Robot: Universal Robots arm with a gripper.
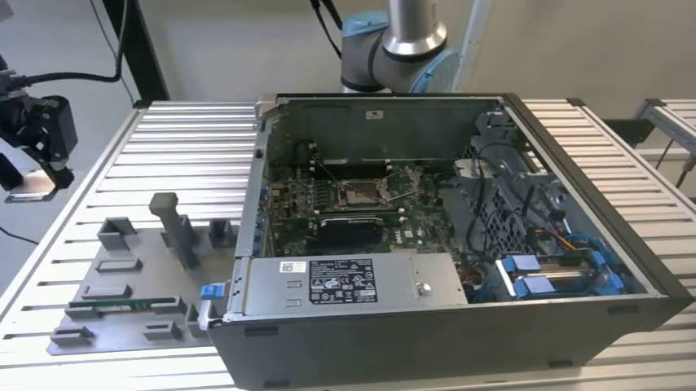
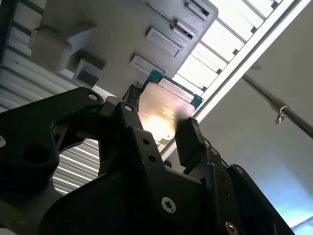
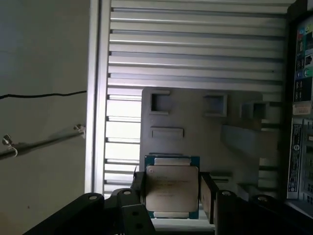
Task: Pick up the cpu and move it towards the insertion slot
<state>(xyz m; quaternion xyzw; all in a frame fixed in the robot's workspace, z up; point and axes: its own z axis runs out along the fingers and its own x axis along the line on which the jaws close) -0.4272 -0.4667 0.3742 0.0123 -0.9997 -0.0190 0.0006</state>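
In both wrist views my gripper (image 3: 173, 193) (image 2: 156, 125) is shut on the cpu (image 3: 172, 188) (image 2: 164, 110), a flat square chip with a silvery top and a blue-green rim. One black finger presses on each side. It hangs in the air off to one side of the grey tray (image 3: 195, 132). In the exterior view the gripper (image 1: 33, 175) is at the far left, off the table's edge and well above it. The insertion slot (image 1: 359, 193), a silver-framed square socket on the green board, lies inside the open computer case (image 1: 457, 326), far to the exterior view's right of the gripper.
The grey tray (image 1: 120, 301) with raised posts and recesses lies on the slatted metal table (image 1: 185, 155), with a green memory stick (image 1: 125, 305) on it. The case's walls, the power supply (image 1: 337, 281) and blue-clipped cables (image 1: 544, 273) surround the board. The arm's base (image 1: 392, 41) stands behind the case.
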